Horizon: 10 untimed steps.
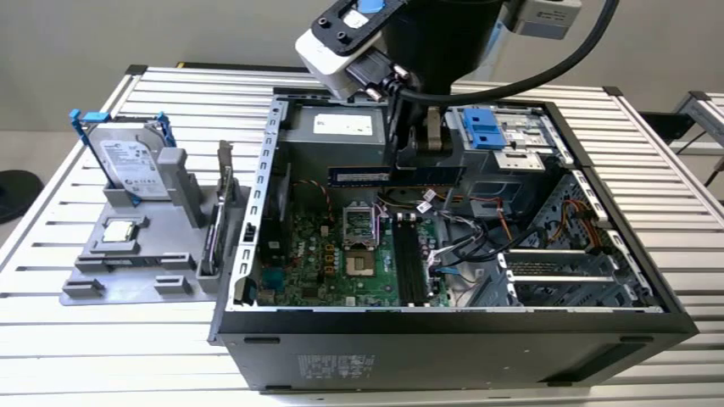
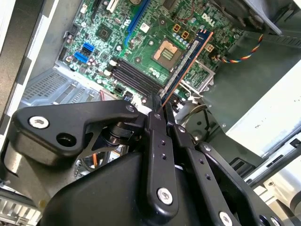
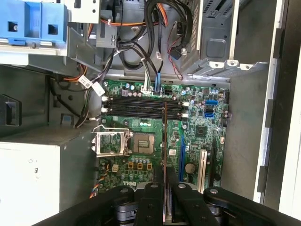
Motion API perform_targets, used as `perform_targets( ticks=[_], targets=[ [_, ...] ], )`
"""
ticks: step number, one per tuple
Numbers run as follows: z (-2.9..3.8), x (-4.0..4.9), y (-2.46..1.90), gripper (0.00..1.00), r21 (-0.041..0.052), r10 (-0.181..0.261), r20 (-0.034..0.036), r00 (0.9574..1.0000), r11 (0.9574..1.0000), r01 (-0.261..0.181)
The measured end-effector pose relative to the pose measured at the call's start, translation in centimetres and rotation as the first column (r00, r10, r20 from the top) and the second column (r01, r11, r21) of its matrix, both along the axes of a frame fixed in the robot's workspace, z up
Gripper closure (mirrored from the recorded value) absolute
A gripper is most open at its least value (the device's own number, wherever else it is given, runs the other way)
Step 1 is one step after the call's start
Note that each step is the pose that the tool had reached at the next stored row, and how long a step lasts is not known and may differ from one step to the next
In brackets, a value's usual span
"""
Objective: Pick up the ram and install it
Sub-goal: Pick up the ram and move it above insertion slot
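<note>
Slatted metal surface (image 1: 102, 356), open computer case (image 1: 453, 339), and the pincer (image 1: 404, 168) grips the ram (image 1: 359, 175) mid-length, above the motherboard (image 3: 155, 141), long axis seemingly crosswise to the memory slots (image 3: 136, 107) beneath.

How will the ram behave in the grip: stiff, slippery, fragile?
Probably stiff and light: the ram sits level and straight in the gripper, no sag. Could pivot if pushed, since the fingers pinch just a short stretch of the long, thin board. Likely fragile: a bare circuit board with nothing shielding it.
</note>
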State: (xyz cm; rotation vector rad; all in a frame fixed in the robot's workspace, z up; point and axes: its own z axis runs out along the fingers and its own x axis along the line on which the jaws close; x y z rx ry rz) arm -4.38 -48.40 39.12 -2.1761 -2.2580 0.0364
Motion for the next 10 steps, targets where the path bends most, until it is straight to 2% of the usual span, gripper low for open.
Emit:
perform_targets(
  ticks=[6, 10],
  targets=[
    [0.0, 0.01, 0.03, 1.0, -0.0001, 0.0, 0.0, 1.0, 1.0, 0.0],
    [0.0, 0.0, 0.3, 1.0, 0.0, -0.001, 0.0, 1.0, 1.0, 0.001]
  ],
)
